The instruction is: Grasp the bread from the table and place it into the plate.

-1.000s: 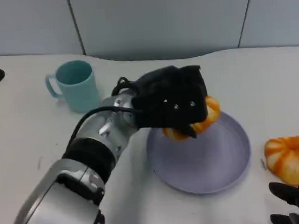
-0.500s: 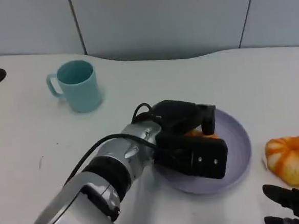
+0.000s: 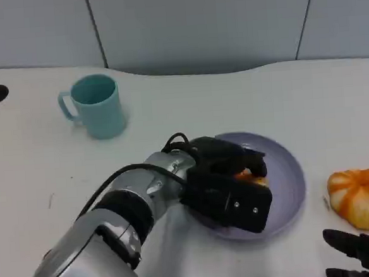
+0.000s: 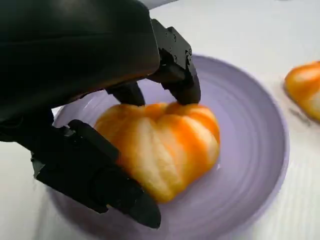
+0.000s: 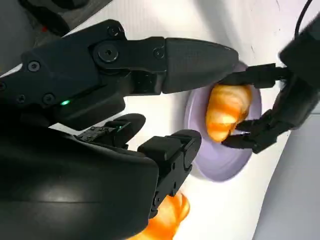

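glossy bread (image 4: 165,145) on a smooth satin plate (image 4: 255,150) — matt black hand (image 3: 229,189).

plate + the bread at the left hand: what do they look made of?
Plate: looks like plastic, lavender, semi-gloss; soft highlights along its smooth rim. Could be glazed ceramic.

Bread: orange and cream ridged bun with a smooth, faintly shiny skin and uniform colour bands, so likely a moulded plastic or foam prop, not real bread. The left hand is letting go of it on the plate.

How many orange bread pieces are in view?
2. One bread sits in the purple plate, being released by the left hand. The other bread lies on the table beside the plate, near the right hand.
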Robot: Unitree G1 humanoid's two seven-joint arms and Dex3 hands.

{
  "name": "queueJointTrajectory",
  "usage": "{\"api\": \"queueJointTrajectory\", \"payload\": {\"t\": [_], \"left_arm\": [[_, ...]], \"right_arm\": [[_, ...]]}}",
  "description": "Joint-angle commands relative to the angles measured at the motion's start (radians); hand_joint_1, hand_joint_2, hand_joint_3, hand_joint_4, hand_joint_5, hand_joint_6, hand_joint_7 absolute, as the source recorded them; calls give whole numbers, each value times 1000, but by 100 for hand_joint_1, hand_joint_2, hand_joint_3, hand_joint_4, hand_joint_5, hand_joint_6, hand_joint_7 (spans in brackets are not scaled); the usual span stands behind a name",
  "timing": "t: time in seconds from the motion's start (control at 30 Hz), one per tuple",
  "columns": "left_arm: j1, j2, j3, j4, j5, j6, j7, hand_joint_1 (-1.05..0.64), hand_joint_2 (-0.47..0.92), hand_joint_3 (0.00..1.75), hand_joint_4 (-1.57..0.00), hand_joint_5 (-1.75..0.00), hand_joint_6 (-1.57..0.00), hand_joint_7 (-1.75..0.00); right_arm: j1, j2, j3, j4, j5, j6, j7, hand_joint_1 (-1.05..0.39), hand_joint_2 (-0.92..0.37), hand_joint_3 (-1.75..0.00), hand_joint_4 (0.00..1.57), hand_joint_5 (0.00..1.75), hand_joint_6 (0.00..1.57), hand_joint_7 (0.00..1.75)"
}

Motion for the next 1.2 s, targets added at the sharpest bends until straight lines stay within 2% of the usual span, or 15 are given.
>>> {"api": "queueJointTrajectory", "payload": {"t": [0.03,0.17,0.43,0.6,0.87,1.0,1.13,1.2], "left_arm": [[-33,16,-2,1,11,-11,7,-76,92,6,-1,-24,-22,-2],[-52,20,26,-5,-16,9,-62,-88,92,12,0,-2,-11,-1],[-79,82,108,-56,-104,-16,-200,-96,92,13,0,0,0,0],[-54,163,198,-149,-212,-41,-319,-91,92,9,-1,-1,-5,-2],[84,313,347,-341,-411,-60,-486,-78,92,7,-9,-4,-11,-4],[221,371,456,-470,-544,-74,-500,-74,91,4,-16,-9,-18,-6],[361,419,530,-617,-633,-10,-513,-70,92,4,-20,-11,-24,-6],[432,449,558,-686,-652,12,-506,-67,92,7,-27,-17,-29,-7]], "right_arm": [[5,-6,-3,-6,7,-1,0,-52,-92,-51,64,1,50,0],[3,-4,-7,-3,13,-5,1,-52,-92,-51,64,2,50,0],[-4,-8,-17,7,23,-4,6,-52,-92,-51,65,2,50,0],[-8,-13,-26,25,21,-22,14,-53,-92,-51,65,2,49,0],[-12,-15,-33,31,24,-16,19,-53,-92,-50,64,2,49,0],[-16,-15,-37,34,30,-12,22,-53,-92,-50,64,2,49,0],[-21,-14,-39,32,32,1,20,-53,-92,-50,63,1,48,0],[-24,-14,-41,34,33,4,20,-52,-92,-50,64,2,49,0]]}}
